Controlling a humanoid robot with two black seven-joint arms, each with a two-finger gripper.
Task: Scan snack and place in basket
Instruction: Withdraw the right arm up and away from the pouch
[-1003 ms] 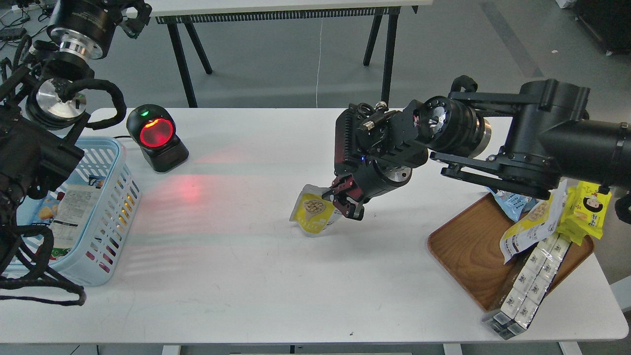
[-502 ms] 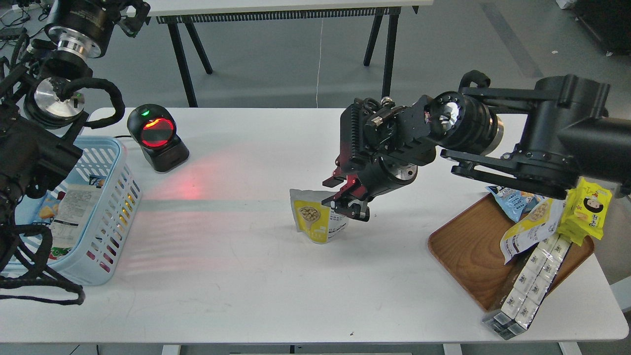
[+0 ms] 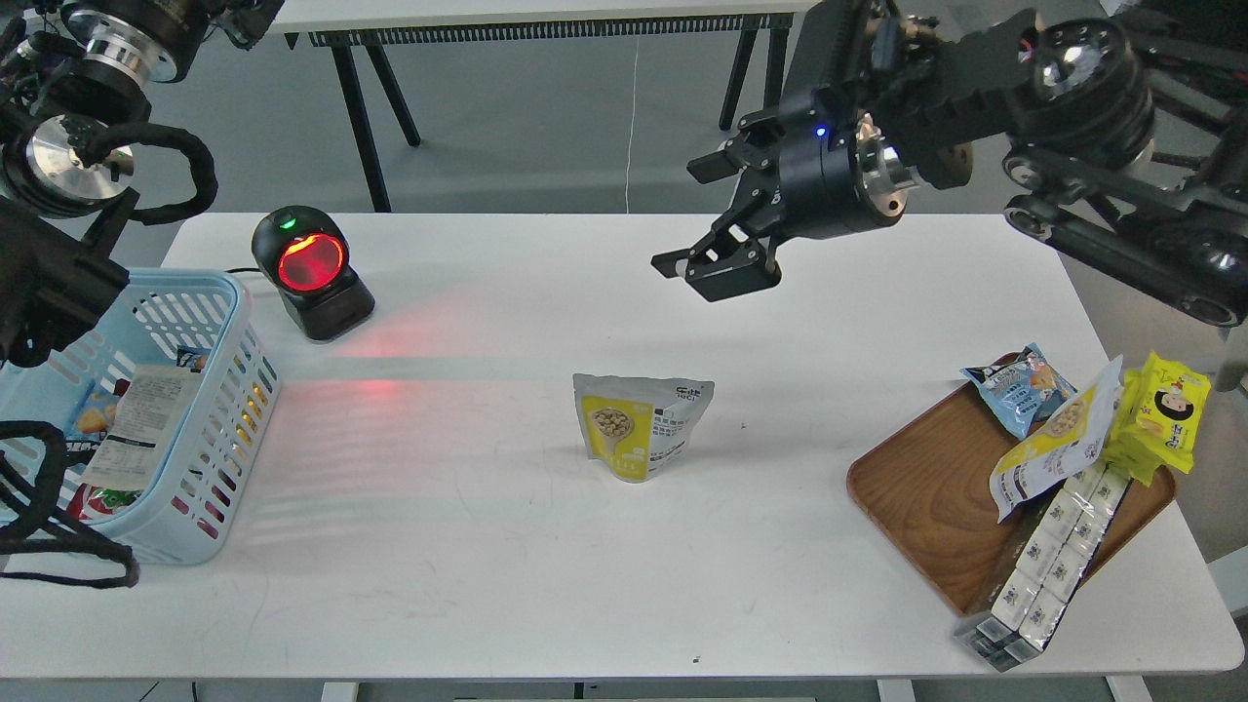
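The right gripper (image 3: 717, 268) is seen raised above the far middle of the worktop (image 3: 546, 546), its jaws parted and nothing gripped between them. The snack (image 3: 641, 424) is well apart from those jaws, lower in the view. It is stood upright on the worktop near the middle, touched by nothing, with its yellow panel and round picture of beige balls turned toward the camera.

The left arm is seen at the left edge of the head view, but the jaws of the left gripper cannot be made out there.

A black barcode scanner (image 3: 310, 273) with a glowing red window is set at the far left of the worktop, and a red glow is cast across the surface in front of it. Just beside it, at the left edge, the light blue basket (image 3: 229, 419) is placed; several packets are already lying inside it.

At the right side, a brown wooden tray (image 3: 931, 497) is set partly over the worktop's edge. A small blue packet (image 3: 1019, 385), a second yellow and white pouch (image 3: 1058, 444), a bright yellow pack with a cartoon face (image 3: 1165, 409) and a row of white boxes (image 3: 1048, 565) are piled along its right side.
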